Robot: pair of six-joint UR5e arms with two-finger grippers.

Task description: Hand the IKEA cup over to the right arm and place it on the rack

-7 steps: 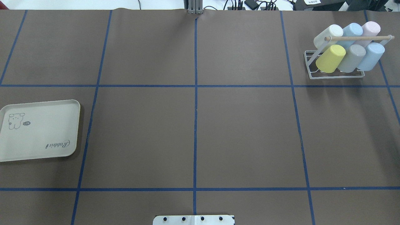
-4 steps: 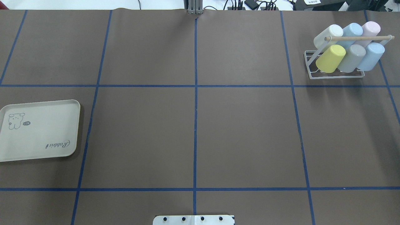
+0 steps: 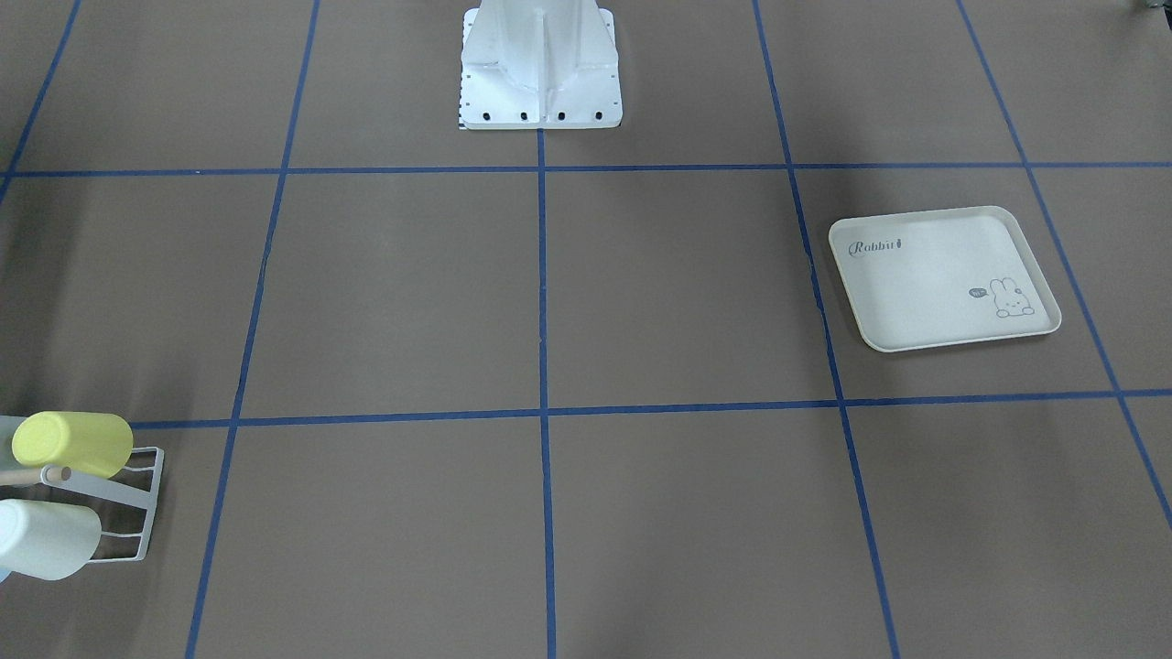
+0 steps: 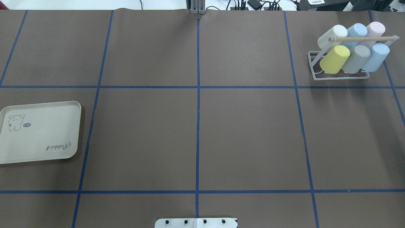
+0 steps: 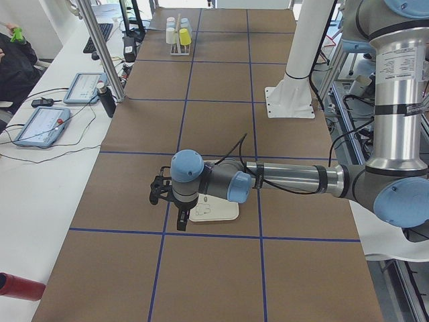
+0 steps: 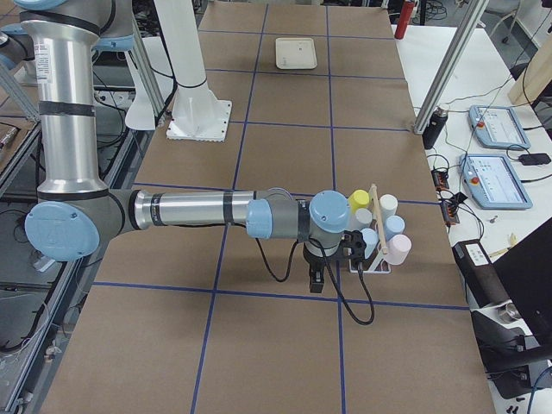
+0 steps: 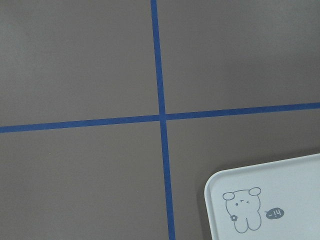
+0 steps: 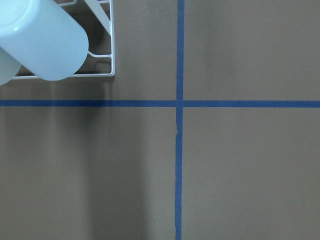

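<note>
Currently we are seeing six cups (image 4: 356, 58) sitting tilted on the rack (image 4: 364, 38) | we are judging them light, stiff, slick plastic, best pinched across the side wall | left gripper (image 5: 179, 221), right gripper (image 6: 316, 280): we cannot tell whether parted.

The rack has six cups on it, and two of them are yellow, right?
Not quite. The rack does hold six cups, but only one is yellow, the yellow cup. The two that match are the far light blue cup and the near light blue cup. The overhead exterior view shows it.
</note>
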